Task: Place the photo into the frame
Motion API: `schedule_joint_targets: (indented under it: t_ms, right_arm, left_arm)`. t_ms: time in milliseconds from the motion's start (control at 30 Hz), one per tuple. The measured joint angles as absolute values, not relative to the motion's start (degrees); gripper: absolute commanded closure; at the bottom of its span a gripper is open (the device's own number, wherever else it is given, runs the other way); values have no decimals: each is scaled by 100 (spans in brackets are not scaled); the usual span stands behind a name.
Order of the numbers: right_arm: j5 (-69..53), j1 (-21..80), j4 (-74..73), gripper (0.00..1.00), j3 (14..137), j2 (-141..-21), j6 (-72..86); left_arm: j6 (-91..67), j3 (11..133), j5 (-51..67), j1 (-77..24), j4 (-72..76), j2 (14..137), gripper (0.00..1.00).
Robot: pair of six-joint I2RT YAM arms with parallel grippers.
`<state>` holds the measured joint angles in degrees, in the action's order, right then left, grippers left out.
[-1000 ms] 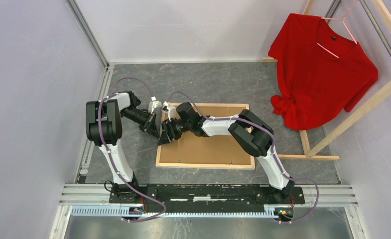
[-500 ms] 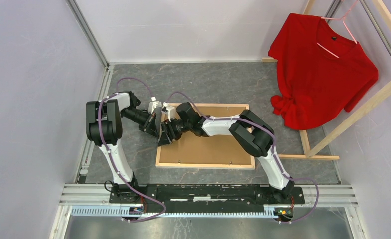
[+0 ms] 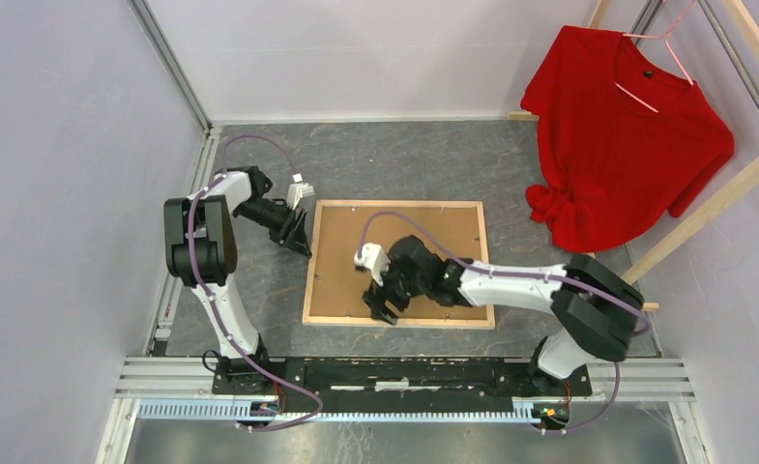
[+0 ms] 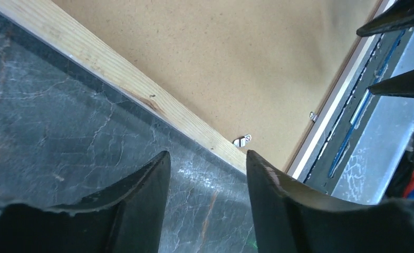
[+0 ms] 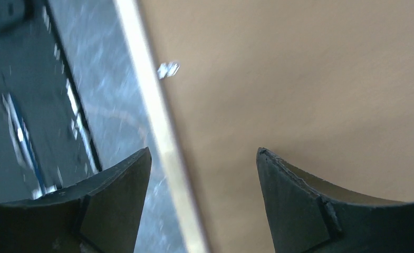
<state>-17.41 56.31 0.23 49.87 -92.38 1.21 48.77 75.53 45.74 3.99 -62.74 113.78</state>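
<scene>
The frame (image 3: 310, 280) lies face down on the dark table, bare wood rails up, with a brown hardboard backing (image 3: 346, 261) set inside it. The photo is hidden. My left gripper (image 3: 303, 246) hovers open just outside the frame's left rail, over the table. In the left wrist view the left gripper (image 4: 207, 155) holds nothing; the wood rail (image 4: 115, 74) and a small metal tab (image 4: 241, 140) lie ahead. My right gripper (image 3: 380, 309) is open over the near rail. In the right wrist view the right gripper (image 5: 202, 152) straddles that rail (image 5: 157, 121), empty, beside the backing (image 5: 299, 79).
A red shirt (image 3: 627, 135) hangs on a hanger from a bare-wood rack (image 3: 704, 213) at the right. A metal rail (image 3: 404, 372) carrying the arm bases runs along the near edge. Walls close in the left and the back.
Both grippers were together at the frame's left rail. The left one has stayed there and opened. The right arm has swung to the near rail and opened wider.
</scene>
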Motion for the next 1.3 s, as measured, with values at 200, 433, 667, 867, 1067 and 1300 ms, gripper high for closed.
schedule_joint_targets:
  t_ms: [200,433,667,867,1067,1300]
  right_arm:
    - [-1066,6401,-231,23,4082,-8611,-550]
    - [-30,6917,-215,46,3946,-8576,-926]
    - [276,7046,-23,83,3861,-8576,-1125]
    - [231,7046,27,96,3863,-8576,-1223]
    - [-5,6947,-473,99,4399,-8715,-1081]
    - [-617,6528,-978,100,5815,-8906,-587]
  left_arm:
    - [4880,7553,4501,401,-6372,10630,24]
    - [4936,7122,4471,405,-6407,9242,0]
    - [5017,5992,4445,403,-6084,7885,0]
    - [5653,4925,4311,401,-5686,6130,0]
    - [6705,3966,4152,246,-5566,4821,0]
    - [8042,3446,4058,-62,-5634,3297,0]
